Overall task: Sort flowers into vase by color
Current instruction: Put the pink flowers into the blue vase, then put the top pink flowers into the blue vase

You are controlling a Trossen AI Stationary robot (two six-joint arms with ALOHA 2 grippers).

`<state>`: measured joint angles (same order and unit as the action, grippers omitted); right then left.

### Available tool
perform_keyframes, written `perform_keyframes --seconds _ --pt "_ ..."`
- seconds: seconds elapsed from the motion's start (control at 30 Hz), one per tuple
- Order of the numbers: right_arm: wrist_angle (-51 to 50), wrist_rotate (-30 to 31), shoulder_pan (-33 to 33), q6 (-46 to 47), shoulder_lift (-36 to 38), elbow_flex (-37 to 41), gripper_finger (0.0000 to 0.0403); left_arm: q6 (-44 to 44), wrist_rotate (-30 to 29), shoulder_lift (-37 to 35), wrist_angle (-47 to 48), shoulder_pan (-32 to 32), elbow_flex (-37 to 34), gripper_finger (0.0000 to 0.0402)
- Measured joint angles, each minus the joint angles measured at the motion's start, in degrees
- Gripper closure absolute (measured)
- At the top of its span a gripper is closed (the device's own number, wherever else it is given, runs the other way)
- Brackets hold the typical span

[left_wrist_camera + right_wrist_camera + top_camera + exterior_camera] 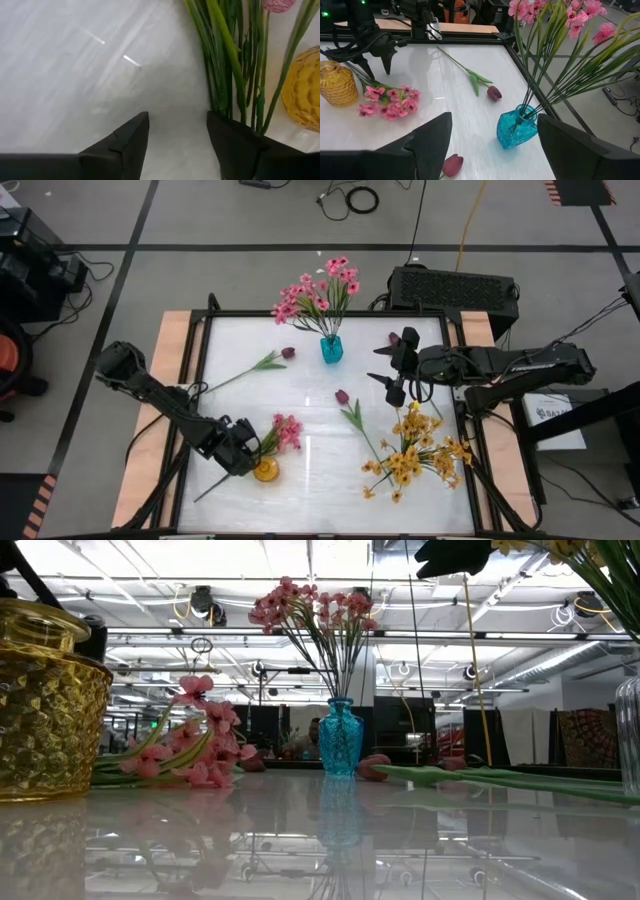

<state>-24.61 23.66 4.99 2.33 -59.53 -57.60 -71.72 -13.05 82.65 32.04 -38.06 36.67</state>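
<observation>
A pink spray [287, 432] lies on the table, its green stems [235, 70] running past a yellow glass vase [266, 471]. My left gripper [252, 452] is open, low over those stems beside the vase. A blue vase [331, 348] near the far edge holds pink blossoms [318, 292]. One maroon tulip [288, 353] lies left of it, another [342, 396] lies mid-table. Yellow blossoms [415, 450] stand at the near right. My right gripper [380, 366] is open in the air right of the blue vase, with the mid-table tulip [452, 165] ahead of it. My left gripper stands open with one finger [235, 142] against or just over the pink spray's stems [250, 100], coming from above. I cannot tell whether that finger touches them. The other finger is over bare table.
The white tabletop has a dark frame [205, 315] and wooden side strips [170, 340]. A dark box [452, 288] sits past the far right corner. A clear vase [630, 730] holds the yellow stems. Bare table lies between the tulips and along the near edge.
</observation>
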Motion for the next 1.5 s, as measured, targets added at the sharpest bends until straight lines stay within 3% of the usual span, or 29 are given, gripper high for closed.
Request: perform_keyframes --seconds 0.4,0.63,0.87,1.27,1.5 --pt "0.1 0.0 0.0 0.0 0.0 0.0 0.0118 -4.0 1.1 -4.1 6.9 -1.7 0.6 0.0221" --pt "0.0 0.0 0.0 0.2 0.0 0.0 0.0118 -4.1 1.1 -7.1 1.4 -5.3 0.8 0.0231" --pt "0.0 0.0 0.0 0.2 0.0 0.0 0.0118 -4.3 -0.7 -2.7 -2.6 -6.8 0.8 0.0227" --pt "-0.1 0.0 0.0 0.2 0.0 0.0 0.0118 -4.4 -1.5 3.0 -2.7 -7.1 1.1 0.0177" --pt "-0.1 0.0 0.0 0.2 0.0 0.0 0.0118 -4.5 -1.6 3.1 0.9 -7.1 1.1 0.0234"
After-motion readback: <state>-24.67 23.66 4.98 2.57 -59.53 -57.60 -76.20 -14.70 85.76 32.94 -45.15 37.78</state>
